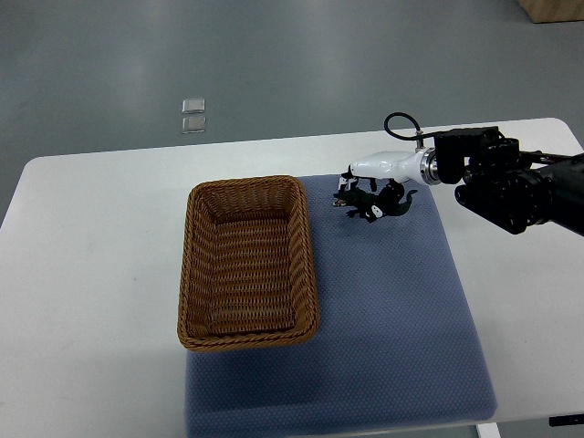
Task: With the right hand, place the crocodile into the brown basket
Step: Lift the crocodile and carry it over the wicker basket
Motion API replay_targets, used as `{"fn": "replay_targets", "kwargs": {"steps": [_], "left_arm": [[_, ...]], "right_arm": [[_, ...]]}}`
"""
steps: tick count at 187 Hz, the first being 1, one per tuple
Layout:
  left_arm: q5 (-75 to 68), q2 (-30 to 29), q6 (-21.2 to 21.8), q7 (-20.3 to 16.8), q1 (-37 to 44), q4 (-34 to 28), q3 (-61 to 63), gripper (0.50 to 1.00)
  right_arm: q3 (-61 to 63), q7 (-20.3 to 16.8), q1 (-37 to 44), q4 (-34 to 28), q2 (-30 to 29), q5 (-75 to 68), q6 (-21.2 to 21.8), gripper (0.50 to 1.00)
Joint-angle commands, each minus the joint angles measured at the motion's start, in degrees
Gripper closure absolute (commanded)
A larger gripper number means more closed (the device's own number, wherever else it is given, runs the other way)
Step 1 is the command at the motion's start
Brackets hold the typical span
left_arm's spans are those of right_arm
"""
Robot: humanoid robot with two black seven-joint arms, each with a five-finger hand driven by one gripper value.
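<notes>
The dark green toy crocodile is at the far edge of the blue mat, just right of the brown wicker basket. My right hand, white with black fingers, reaches in from the right and sits on top of the crocodile, its fingers curled around the body. The tail pokes out to the right under the wrist. I cannot tell whether the crocodile still touches the mat. The basket holds nothing. The left arm does not show.
The basket lies almost entirely on the mat. Two small clear squares lie on the grey floor beyond the table. A cardboard box corner shows at the top right.
</notes>
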State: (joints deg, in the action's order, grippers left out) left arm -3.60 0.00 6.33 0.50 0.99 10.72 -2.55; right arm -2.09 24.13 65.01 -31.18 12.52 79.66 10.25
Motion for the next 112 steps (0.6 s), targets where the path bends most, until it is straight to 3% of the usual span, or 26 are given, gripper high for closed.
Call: {"fn": "replay_targets", "kwargs": {"steps": [1, 35, 74, 112], "left_arm": [[0.00, 0.00, 0.00, 0.03, -0.03, 0.00, 0.00, 0.500], [0.00, 0.00, 0.00, 0.03, 0.06, 0.00, 0.00, 0.500], [0.00, 0.00, 0.00, 0.03, -0.03, 0.00, 0.00, 0.500], [0.00, 0.00, 0.00, 0.03, -0.03, 0.00, 0.00, 0.500]], "right_arm": [[0.15, 0.66, 0.99, -0.02, 0.49, -0.30, 0.21, 1.000], [0.15, 1.54, 3.01, -0.29, 1.37, -0.47, 0.38, 1.000], [0.07, 5.49, 5.74, -1.08, 1.54, -0.47, 1.35, 1.000], [-0.20, 8.65, 8.99, -5.73, 1.28, -0.30, 1.35, 1.000]]}}
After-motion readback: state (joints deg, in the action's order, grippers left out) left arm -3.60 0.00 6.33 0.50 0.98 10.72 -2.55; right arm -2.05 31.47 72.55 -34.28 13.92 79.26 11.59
